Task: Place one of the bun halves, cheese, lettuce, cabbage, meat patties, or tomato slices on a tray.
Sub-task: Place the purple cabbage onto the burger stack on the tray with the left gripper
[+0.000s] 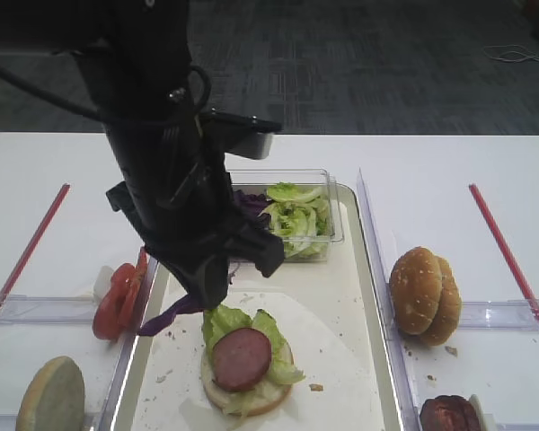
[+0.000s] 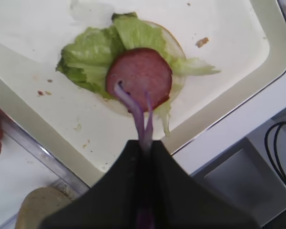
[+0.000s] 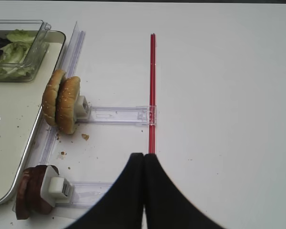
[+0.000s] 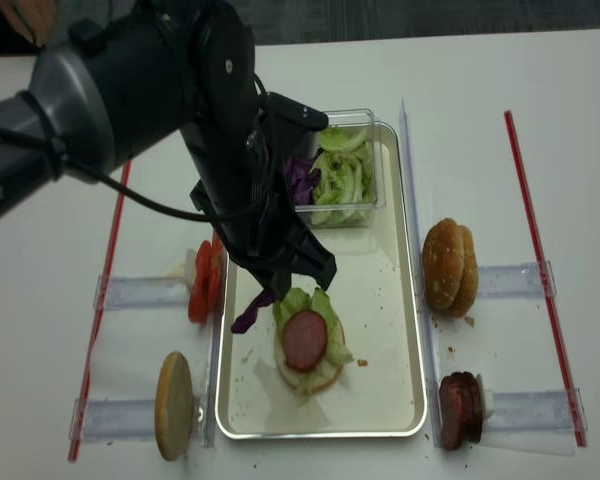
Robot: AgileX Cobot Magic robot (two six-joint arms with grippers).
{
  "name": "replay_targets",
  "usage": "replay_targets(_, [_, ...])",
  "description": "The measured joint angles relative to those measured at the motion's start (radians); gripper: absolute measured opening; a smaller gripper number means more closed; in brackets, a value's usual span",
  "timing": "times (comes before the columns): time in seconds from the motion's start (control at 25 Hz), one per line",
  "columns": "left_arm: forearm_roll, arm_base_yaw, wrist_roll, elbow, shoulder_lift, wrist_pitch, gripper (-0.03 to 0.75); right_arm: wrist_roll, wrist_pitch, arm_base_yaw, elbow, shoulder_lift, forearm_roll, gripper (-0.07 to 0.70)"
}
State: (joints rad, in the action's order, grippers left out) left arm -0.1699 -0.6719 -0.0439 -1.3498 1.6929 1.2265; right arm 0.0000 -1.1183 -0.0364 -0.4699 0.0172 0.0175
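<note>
Counts from my end: one tray [image 4: 412, 330], one clear box [image 4: 365, 160] at its far end with lettuce [image 4: 338, 180] and purple shreds inside. On the tray sits one pale bun base [image 4: 302, 372] with lettuce on it and one patty [image 4: 305, 339] on top. Left of the tray: tomato slices [image 4: 202, 280] standing in a holder, exact number unclear, and one flat-cut bun half [image 4: 173, 404] on edge. Right of the tray: two sesame bun halves [image 4: 450, 267] on edge in a holder, and two dark patties [image 4: 461, 408] in the nearer holder. Two red strips [image 4: 540, 270] lie on the surface [image 4: 540, 120], one each side.

My left arm reaches over the tray, wrist pitched down, left claw [image 2: 144, 143] clenched on one cabbage [image 1: 169, 313] strip. The strip dangles from the tips; in the wrist view its free end hangs over the patty, contact unclear.

Right claw [image 3: 143, 160] is pinched closed, nothing in it, hovering above bare surface near the right red strip.

Part of a white printed word shows on the left arm, not legible.
</note>
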Motion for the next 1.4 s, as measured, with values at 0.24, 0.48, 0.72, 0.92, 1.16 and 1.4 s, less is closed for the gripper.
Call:
replay_targets(0.24, [0.004, -0.04, 0.007, 0.032, 0.0, -0.041, 0.05, 0.0, 0.0, 0.0, 0.0, 0.0, 0.0, 0.006])
replay_targets(0.48, [0.004, -0.044, 0.023, 0.033, 0.053, -0.147, 0.05, 0.0, 0.0, 0.0, 0.0, 0.0, 0.0, 0.006])
replay_targets(0.72, [0.006, -0.044, 0.033, 0.033, 0.137, -0.195, 0.05, 0.0, 0.0, 0.0, 0.0, 0.0, 0.0, 0.006])
replay_targets(0.92, [0.006, -0.044, 0.044, 0.033, 0.173, -0.233, 0.05, 0.0, 0.0, 0.0, 0.0, 0.0, 0.0, 0.006])
replay_targets(1.16, [0.004, -0.044, 0.044, 0.033, 0.183, -0.255, 0.049, 0.0, 0.0, 0.0, 0.0, 0.0, 0.0, 0.006])
replay_targets(1.4, [-0.01, -0.044, 0.049, 0.033, 0.186, -0.259, 0.048, 0.0, 0.0, 0.0, 0.0, 0.0, 0.0, 0.006])
